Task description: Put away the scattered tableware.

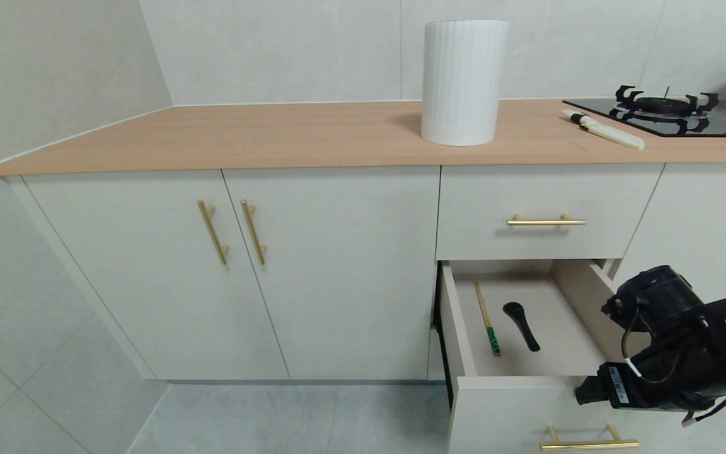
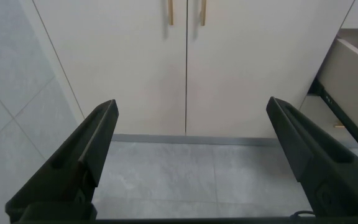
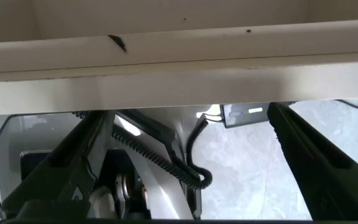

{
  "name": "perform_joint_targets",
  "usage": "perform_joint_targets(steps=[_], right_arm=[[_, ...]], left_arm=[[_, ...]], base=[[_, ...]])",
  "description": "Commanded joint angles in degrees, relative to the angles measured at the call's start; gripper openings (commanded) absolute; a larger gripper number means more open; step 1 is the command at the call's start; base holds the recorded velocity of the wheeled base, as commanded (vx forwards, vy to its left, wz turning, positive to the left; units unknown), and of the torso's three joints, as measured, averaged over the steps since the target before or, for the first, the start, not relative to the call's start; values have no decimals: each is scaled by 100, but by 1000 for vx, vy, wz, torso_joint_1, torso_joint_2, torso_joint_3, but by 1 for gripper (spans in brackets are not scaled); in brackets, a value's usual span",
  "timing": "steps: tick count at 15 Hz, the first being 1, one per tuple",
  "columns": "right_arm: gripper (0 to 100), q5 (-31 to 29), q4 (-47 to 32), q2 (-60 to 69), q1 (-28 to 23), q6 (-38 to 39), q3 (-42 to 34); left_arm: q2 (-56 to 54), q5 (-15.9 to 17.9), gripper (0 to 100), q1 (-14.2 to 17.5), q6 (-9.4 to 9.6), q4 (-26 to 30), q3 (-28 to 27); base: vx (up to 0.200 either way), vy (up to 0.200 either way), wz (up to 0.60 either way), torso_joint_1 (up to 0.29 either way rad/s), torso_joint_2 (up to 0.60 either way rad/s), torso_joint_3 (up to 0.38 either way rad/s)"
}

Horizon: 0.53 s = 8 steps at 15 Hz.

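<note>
Head view alone: we see the open lower drawer (image 1: 457,328) at the lower right of the frame. It holds wooden chopsticks with green ends (image 1: 486,318) and a black spoon (image 1: 522,325), side by side and apart.
Left wrist view: our left gripper (image 2: 190,106) is spread wide and empty, facing the pale cabinet doors (image 2: 185,62).
Right wrist view: our right gripper (image 3: 188,112) gapes, holding nothing, just under a pale board edge (image 3: 179,87).
Right arm (image 1: 684,340): beside the drawer's right front corner.
Wooden counter (image 1: 275,135): a white ribbed cylinder (image 1: 462,82) at upper centre; a cream-coloured knife (image 1: 602,129) beside the black gas hob (image 1: 665,107) at upper right.
</note>
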<state>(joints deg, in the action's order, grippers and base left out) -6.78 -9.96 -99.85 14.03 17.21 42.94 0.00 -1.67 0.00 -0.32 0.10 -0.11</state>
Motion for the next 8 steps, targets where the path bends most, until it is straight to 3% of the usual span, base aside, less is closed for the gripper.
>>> perform_joint_targets(steps=[1,8], right_arm=[[100,1,29,-236,-23,1,180],[100,-8,38,-878,-23,-34,1235]], left_arm=[[0,-9,100,0,-3,-1,2],[0,-9,100,0,-3,-1,-7]], base=[[0,0,0,0,0,0],[0,0,0,0,0,0]])
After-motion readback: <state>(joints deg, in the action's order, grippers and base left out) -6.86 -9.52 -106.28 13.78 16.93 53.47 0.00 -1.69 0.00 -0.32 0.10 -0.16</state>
